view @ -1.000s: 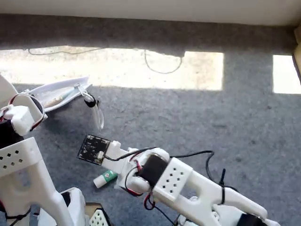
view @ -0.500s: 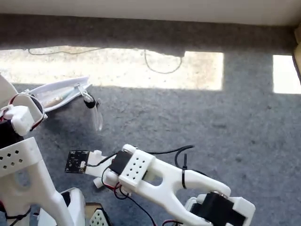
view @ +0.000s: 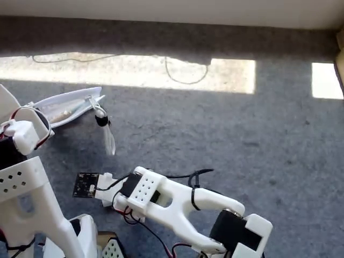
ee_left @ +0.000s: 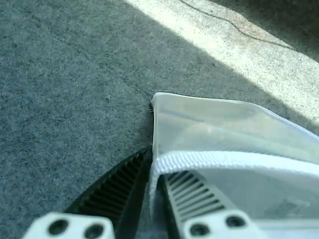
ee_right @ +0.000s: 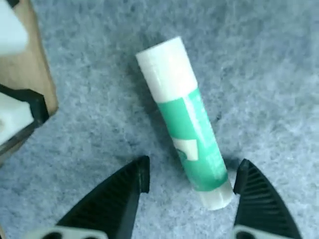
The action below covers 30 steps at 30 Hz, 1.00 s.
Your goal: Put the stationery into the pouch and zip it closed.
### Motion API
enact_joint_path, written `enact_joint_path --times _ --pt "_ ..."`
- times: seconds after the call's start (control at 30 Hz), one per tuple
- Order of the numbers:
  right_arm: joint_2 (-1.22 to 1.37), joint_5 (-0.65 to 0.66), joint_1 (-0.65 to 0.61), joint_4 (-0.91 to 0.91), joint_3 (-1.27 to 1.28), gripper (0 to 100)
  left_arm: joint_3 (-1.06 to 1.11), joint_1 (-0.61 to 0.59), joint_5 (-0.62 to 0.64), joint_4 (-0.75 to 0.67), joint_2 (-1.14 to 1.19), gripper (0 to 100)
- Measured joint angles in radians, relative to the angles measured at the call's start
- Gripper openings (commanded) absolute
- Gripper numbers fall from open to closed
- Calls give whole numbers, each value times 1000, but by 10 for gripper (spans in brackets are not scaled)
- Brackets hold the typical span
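**Step in hand (judged):** grasping the glue stick (ee_right: 185, 124) for transfer to the pouch (view: 67, 107).

**Right gripper** (ee_right: 193, 169): the jaws stand spread apart and hold nothing. The glue stick lies flat on the grey carpet (ee_right: 89, 99). Its short white end sits between the two jaw tips, nearer one tip than the other. The green label and the longer white end extend forward, beyond the tips.

**Orientation:** the long axis runs roughly along the direction in which the jaws point, slanted to one side. The longer white end points away from the gripper. The closing stroke would therefore cross the stick's width, which suits a pinch.

**Recommended execution:**
1. Advance along the stick until the tips flank the green label, not the short end. A grip at the end is likely to let the stick pivot.
2. Centre the stick in the gap, so that neither jaw pushes it and rolls it before the other makes contact.
3. Turn the wrist to take out the slant.
4. Lower the tips to the carpet, then close.

**Left gripper** (ee_left: 155, 174): the ribbed jaws are clamped on the white woven edge of the pouch (ee_left: 224, 134), which extends forward from them. The pouch lies well apart from the right jaws.
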Motion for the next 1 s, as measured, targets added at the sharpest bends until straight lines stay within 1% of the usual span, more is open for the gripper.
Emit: enact_joint_path --times 0.13,0.17,0.33,0.43,0.63,0.9,1.0 --pt "12 0 0 -12 0 259 0 0 0 0 0 7" --pt "12 0 0 -12 0 245 0 0 0 0 0 7" --pt "12 0 0 -21 0 89 0 0 0 0 0 7" --pt "12 0 2 -40 -6 30 0 0 0 0 0 7" --pt "12 0 8 -41 -8 19 0 0 0 0 0 7" --pt "5 3 117 63 -17 19 0 0 0 0 0 7" --pt "-55 3 166 77 -15 19 0 0 0 0 0 7"
